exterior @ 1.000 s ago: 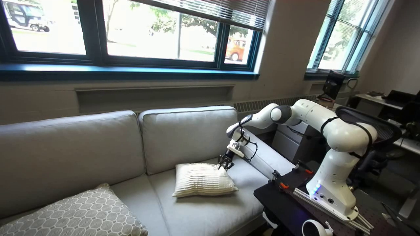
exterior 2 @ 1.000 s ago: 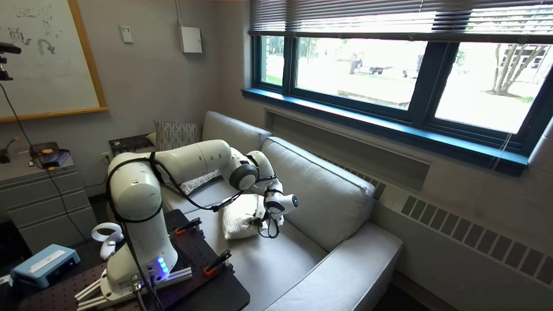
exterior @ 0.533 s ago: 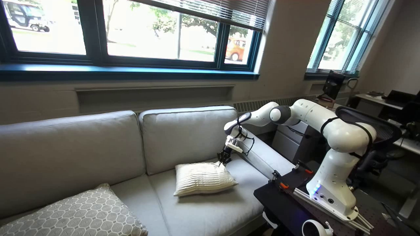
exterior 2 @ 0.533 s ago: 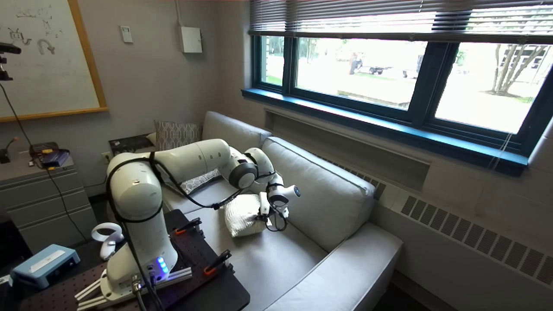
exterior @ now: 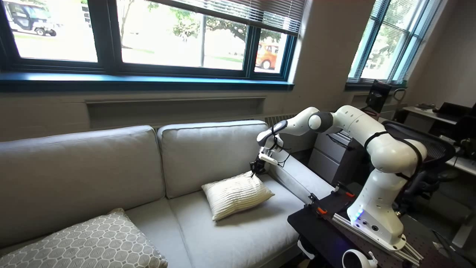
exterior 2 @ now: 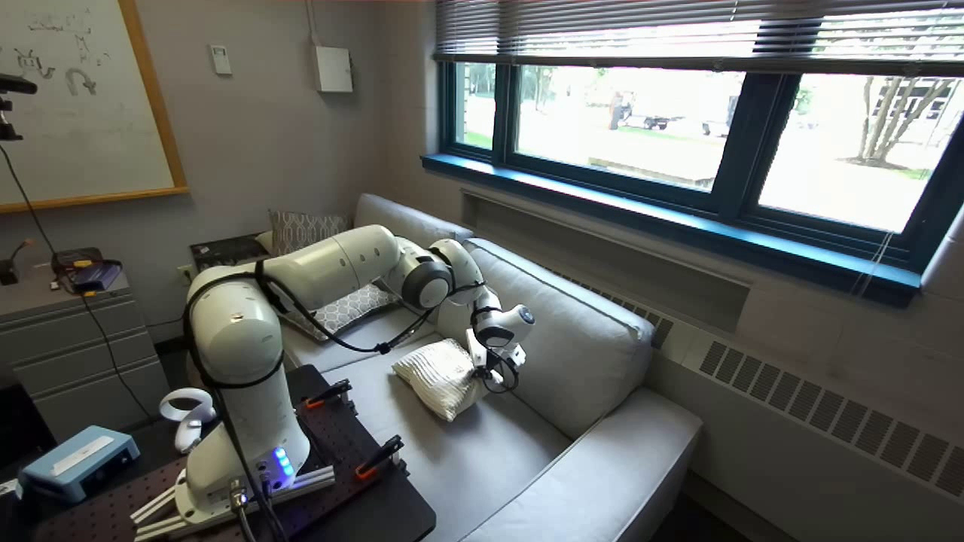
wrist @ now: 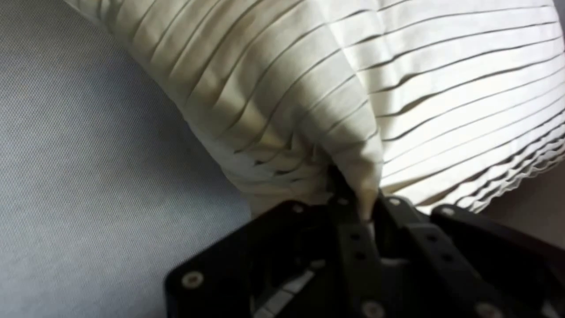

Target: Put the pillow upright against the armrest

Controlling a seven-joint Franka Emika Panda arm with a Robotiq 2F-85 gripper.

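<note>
The cream-white pleated pillow [exterior: 238, 195] is on or just above the right seat cushion, tilted, with its back edge raised. It also shows in an exterior view [exterior 2: 440, 376] and fills the upper part of the wrist view [wrist: 450, 88]. My gripper [exterior: 253, 173] is shut on a fold of its back edge; in the wrist view the cloth is pinched between the black fingers [wrist: 364, 194]. Whether its lower edge touches the seat is hard to tell. The pale grey armrest [exterior: 303, 176] lies to the right of the pillow, apart from it, and shows in an exterior view [exterior 2: 602, 470].
The tall back cushion [exterior: 215, 156] stands close behind the gripper. A larger grey patterned pillow [exterior: 85, 242] lies on the left seat; another patterned pillow [exterior 2: 305, 229] stands at the far end. The black robot table [exterior: 316, 230] with clamps borders the sofa's front.
My gripper first closed in on the pillow's back edge, then rose. That edge has lifted with it, and the pillow has tilted and turned slightly, shifting a little towards the armrest.
</note>
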